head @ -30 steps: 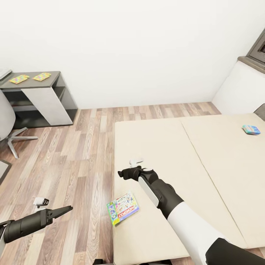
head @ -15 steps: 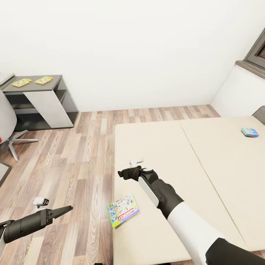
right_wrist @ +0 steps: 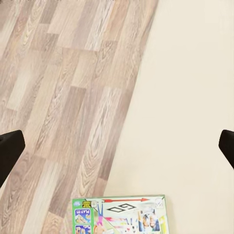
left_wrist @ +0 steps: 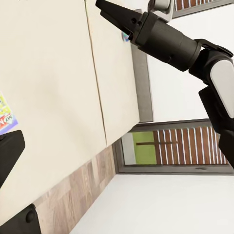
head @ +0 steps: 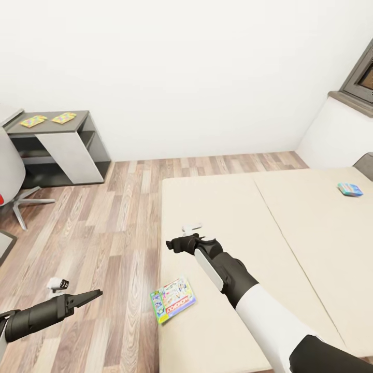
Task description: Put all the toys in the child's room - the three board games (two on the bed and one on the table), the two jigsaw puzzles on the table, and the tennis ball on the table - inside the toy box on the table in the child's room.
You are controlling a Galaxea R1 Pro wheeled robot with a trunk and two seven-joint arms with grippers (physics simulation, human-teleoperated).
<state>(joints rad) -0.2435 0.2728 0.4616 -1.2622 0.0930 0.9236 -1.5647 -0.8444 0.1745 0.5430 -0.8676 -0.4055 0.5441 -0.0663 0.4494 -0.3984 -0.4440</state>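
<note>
A white-and-green board game (head: 172, 300) (right_wrist: 122, 214) lies flat on the bed (head: 290, 243), close to the bed's left edge. A smaller blue board game (head: 350, 189) rests far right on the beige mattress. Two jigsaw puzzles (head: 33, 121) (head: 64, 118) lie on top of a dark grey cabinet (head: 77, 150) at the far left wall. My right gripper (head: 170, 244) (right_wrist: 117, 146) hovers open over the mattress, above and beyond the white-and-green game. Over the wooden floor left of the bed hangs my left gripper (head: 98, 293) (left_wrist: 12, 195), its fingers wide open and holding nothing.
A grey office chair (head: 10, 171) stands at the left edge beside the cabinet. Wooden floor (head: 119, 217) runs between the cabinet and the bed. A window (head: 362, 72) over a grey-brown ledge sits in the far right corner.
The whole picture has shifted, so the camera has moved: the cabinet and bed now sit slightly lower and the cabinet further right. Both arms keep their pose and nothing was taken hold of.
</note>
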